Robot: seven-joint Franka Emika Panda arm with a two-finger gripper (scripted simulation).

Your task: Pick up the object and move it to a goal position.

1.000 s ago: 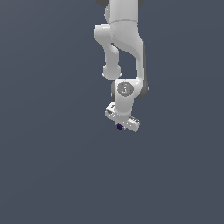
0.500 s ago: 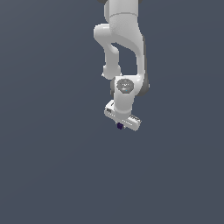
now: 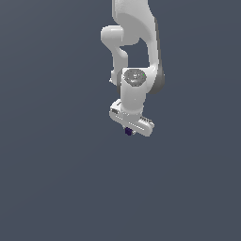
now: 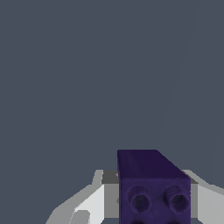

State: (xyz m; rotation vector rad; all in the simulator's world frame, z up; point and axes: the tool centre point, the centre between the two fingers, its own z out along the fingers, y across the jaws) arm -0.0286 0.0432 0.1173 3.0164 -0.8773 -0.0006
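Purple block (image 4: pixel 153 186), seen close in the wrist view: a dark indigo piece with round studs on the face turned to the camera, sitting between the two white fingers (image 4: pixel 87 205) of the gripper (image 4: pixel 148 205). One finger shows on each side of it, hard against its flanks, so I read the fingers as pinching the block rather than standing spread around it. In the exterior view the block (image 3: pixel 128 131) is only a small dark spot just under the white gripper (image 3: pixel 132 123), tucked against its underside and partly hidden by it.

Change over the last second: plain to see. The arm (image 3: pixel 134 47) has clearly risen, the wrist looks to have turned a touch, and the block has kept its place under the gripper throughout. I take this to mean the grasp is secure and the lift is well under way.

Surroundings: a plain grey-blue ground (image 3: pixel 47 179) fills both views. I see no marker for the goal position, so I cannot say how near the block is to it, nor tell from these views how high the block hangs above the ground.
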